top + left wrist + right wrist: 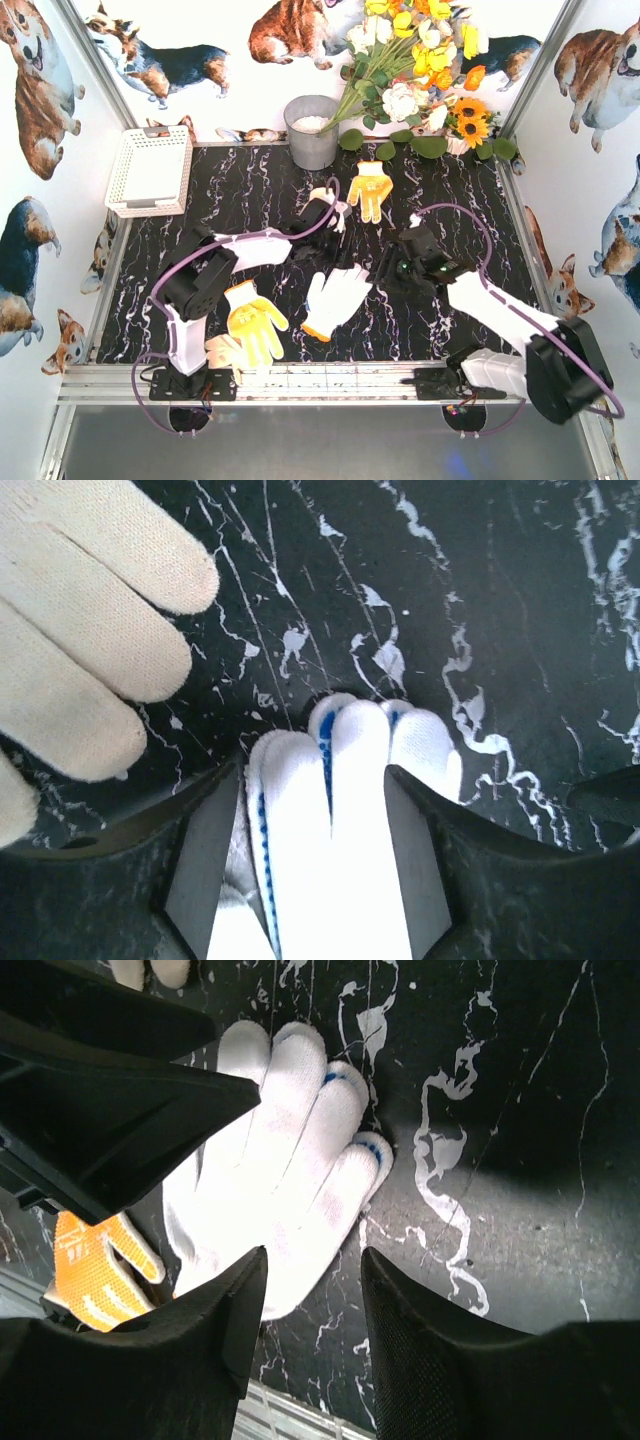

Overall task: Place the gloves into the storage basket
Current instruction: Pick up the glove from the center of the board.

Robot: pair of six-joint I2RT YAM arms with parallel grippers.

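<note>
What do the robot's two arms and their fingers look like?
The left arm and right arm each alternate white tube-like links with chunky black joints, on black bases bolted to a metal rail. A purple cable loops along each arm. The fingers are black and wedge-shaped, with flat grey inner pads.

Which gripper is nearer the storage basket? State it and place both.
Left. The left gripper sits mid-table, right of the storage basket in the far-left corner. The right gripper is farther right and closer to the arm bases.
</note>
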